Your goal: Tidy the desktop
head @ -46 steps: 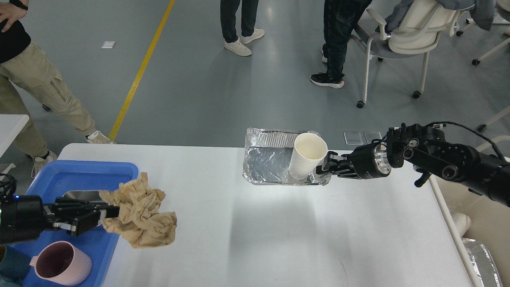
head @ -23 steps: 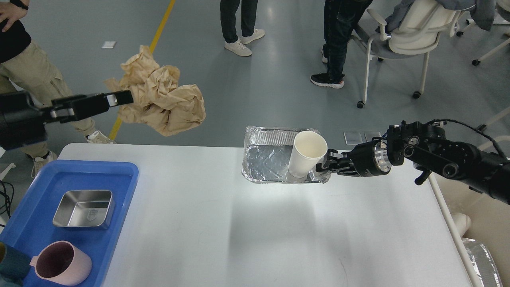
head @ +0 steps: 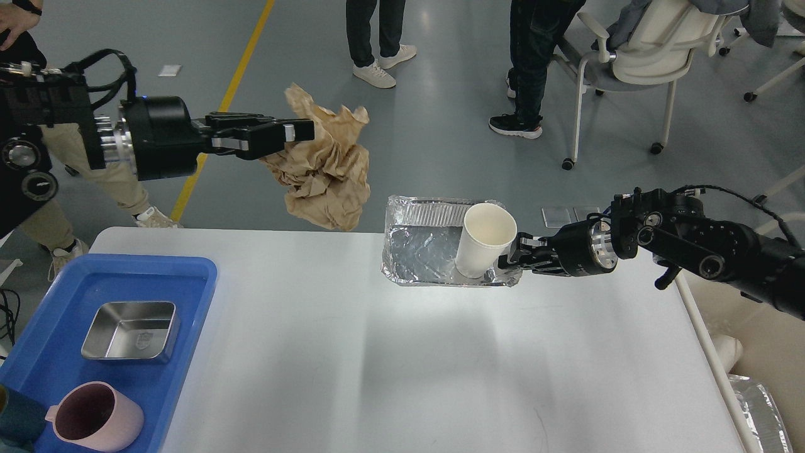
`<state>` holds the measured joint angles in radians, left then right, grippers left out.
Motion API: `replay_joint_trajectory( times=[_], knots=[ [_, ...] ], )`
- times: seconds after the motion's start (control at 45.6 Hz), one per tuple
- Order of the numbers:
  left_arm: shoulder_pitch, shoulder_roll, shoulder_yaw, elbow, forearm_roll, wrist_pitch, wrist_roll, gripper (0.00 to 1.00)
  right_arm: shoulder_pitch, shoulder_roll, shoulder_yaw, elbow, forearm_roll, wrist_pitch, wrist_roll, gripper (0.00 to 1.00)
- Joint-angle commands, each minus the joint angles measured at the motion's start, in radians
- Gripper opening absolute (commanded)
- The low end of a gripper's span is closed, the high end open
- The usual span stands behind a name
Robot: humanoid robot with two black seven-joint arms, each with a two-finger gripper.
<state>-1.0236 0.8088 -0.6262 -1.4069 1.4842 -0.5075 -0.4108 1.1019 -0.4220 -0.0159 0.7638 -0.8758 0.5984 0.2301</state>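
The white desktop [head: 377, 365] fills the lower part of the head view. My left gripper [head: 295, 133] is shut on a crumpled brown paper [head: 327, 176] and holds it high in the air, above the desktop's far edge. My right gripper [head: 512, 259] is shut on the right rim of a foil tray [head: 418, 251] and holds it a little above the desktop; its shadow lies beneath it. A white paper cup [head: 483, 240] stands upright in the tray's right end.
A blue bin [head: 38, 352] at the front left holds a steel container [head: 131, 330] and a pink mug [head: 94, 418]. A cream bin [head: 755, 340] with foil [head: 764, 409] sits past the right edge. People and a chair [head: 654, 50] stand beyond the desktop.
My left arm has swung the brown paper up from over the blue bin and to the right, above the far edge. The right gripper and the tray have stayed almost in place.
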Motion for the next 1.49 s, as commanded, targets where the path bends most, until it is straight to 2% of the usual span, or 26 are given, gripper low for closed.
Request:
replay_joint_trajectory(
  times=[0.0, 0.066, 0.351, 0.658, 0.723, 0.811, 0.877, 0.986, 1.096, 1.162, 1.315, 1.469],
  knots=[
    [-0.030, -0.082, 0.017, 0.029, 0.057, -0.023, 0.026, 0.08, -0.001, -0.003, 0.001, 0.000, 0.000, 0.000, 0.000, 0.00],
    [-0.047, -0.118, 0.025, 0.034, 0.059, -0.028, 0.040, 0.08, -0.001, -0.009, 0.004, 0.000, 0.000, 0.000, 0.002, 0.00],
    [-0.116, -0.201, 0.085, 0.062, 0.067, -0.028, 0.044, 0.08, -0.002, -0.012, 0.004, 0.000, 0.000, 0.000, 0.002, 0.00],
    [-0.116, -0.207, 0.091, 0.074, 0.062, -0.029, 0.043, 0.09, -0.001, -0.020, 0.007, 0.002, 0.000, 0.000, 0.002, 0.00],
    [-0.105, -0.203, 0.080, 0.071, 0.050, -0.026, 0.043, 0.19, -0.002, -0.020, 0.007, 0.000, 0.000, 0.000, 0.002, 0.00],
    [-0.063, -0.189, 0.068, 0.072, 0.031, -0.011, 0.047, 0.50, -0.004, -0.021, 0.007, 0.000, 0.000, 0.000, 0.002, 0.00],
    [-0.012, -0.177, 0.037, 0.072, -0.014, 0.003, 0.049, 0.55, -0.008, -0.020, 0.007, 0.000, 0.000, 0.000, 0.002, 0.00],
    [0.083, -0.135, -0.047, 0.072, -0.084, 0.024, 0.063, 0.76, -0.014, -0.020, 0.007, 0.000, 0.000, 0.000, 0.002, 0.00],
    [0.181, -0.129, -0.154, 0.072, -0.177, 0.055, 0.095, 0.84, -0.014, -0.020, 0.007, 0.000, 0.000, 0.000, 0.002, 0.00],
    [0.249, -0.128, -0.223, 0.072, -0.263, 0.064, 0.119, 0.85, -0.014, -0.020, 0.007, 0.000, 0.000, 0.000, 0.002, 0.00],
    [0.407, -0.128, -0.355, 0.074, -0.438, 0.109, 0.220, 0.87, -0.013, -0.018, 0.007, 0.000, 0.000, 0.000, 0.000, 0.00],
    [0.551, -0.123, -0.452, 0.063, -0.519, 0.176, 0.296, 0.90, -0.013, -0.020, 0.005, 0.000, 0.000, 0.000, 0.000, 0.00]
  ],
)
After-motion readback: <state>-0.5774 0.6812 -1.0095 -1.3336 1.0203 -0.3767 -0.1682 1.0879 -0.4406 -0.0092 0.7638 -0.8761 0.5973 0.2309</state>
